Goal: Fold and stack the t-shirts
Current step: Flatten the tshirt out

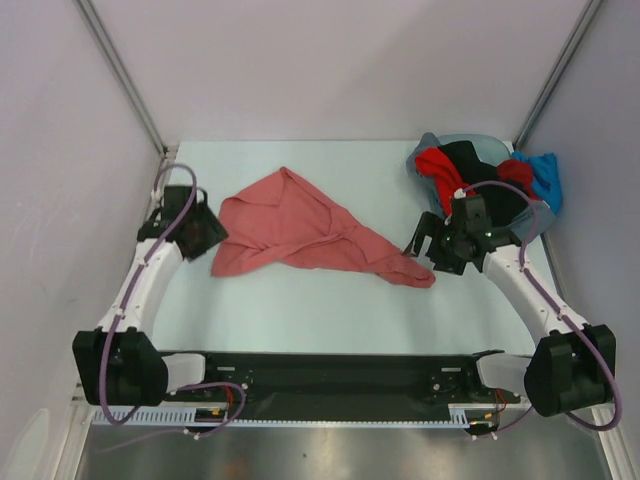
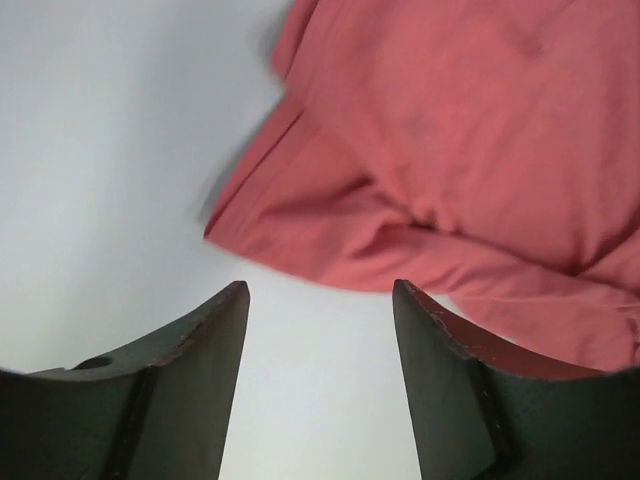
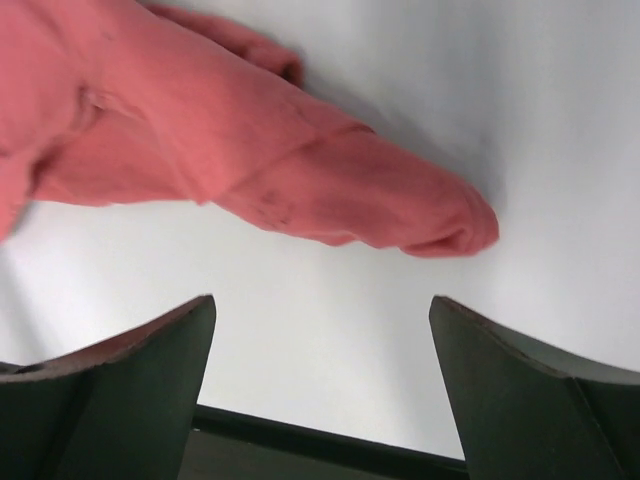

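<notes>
A salmon-red t-shirt (image 1: 300,232) lies crumpled on the white table, stretched from centre-left to a narrow end at the right. My left gripper (image 1: 205,232) is open and empty beside its left edge; the left wrist view shows the shirt (image 2: 450,170) just beyond the fingertips (image 2: 236,300). My right gripper (image 1: 418,240) is open and empty near the shirt's right tip, seen in the right wrist view (image 3: 300,170). A bright red shirt (image 1: 438,168), a black shirt (image 1: 478,172) and a blue shirt (image 1: 545,175) sit bunched in the basin.
A grey-blue plastic basin (image 1: 455,143) stands at the back right corner, partly behind my right arm. White enclosure walls with metal posts (image 1: 120,75) close in the table on three sides. The black rail (image 1: 320,375) runs along the near edge.
</notes>
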You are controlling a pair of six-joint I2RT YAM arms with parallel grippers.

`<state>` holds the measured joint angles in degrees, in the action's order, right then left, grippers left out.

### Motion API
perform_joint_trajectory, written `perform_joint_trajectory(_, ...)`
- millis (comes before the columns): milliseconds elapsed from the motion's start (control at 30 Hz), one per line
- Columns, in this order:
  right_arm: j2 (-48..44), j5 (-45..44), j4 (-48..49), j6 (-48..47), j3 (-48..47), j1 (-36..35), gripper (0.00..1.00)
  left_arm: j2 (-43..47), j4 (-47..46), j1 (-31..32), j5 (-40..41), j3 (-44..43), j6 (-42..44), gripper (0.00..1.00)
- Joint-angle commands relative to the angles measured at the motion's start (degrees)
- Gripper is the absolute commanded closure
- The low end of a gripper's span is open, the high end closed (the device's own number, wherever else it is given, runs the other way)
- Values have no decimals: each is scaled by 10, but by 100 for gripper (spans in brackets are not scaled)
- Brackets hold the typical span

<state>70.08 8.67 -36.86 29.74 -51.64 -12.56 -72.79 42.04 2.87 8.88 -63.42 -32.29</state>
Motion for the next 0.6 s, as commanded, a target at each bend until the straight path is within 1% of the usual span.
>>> perform_joint_trajectory(0,14,63,-61,-21,-45,32,6,6,-48,-56,-150,149,-106,34)
perform_joint_trajectory(33,17,71,-67,-16,-50,38,6,13,-96,-67,-184,173,-111,34)
perform_joint_trajectory(100,24,89,-67,-9,-64,49,7,3,-115,-88,-228,204,-120,34)
perform_joint_trajectory(200,26,87,-43,-13,-67,51,8,-32,-121,-97,-225,210,-117,32)
perform_joint_trajectory(300,36,93,-37,1,-72,59,7,-39,-141,-136,-241,223,-118,27)
perform_joint_trajectory(367,44,104,-30,3,-78,67,8,-41,-160,-157,-239,226,-117,26)
perform_joint_trajectory(467,58,109,-26,1,-85,68,8,-52,-171,-172,-240,229,-124,27)
perform_joint_trajectory(567,65,108,-16,8,-88,70,8,-76,-176,-176,-241,229,-134,31)
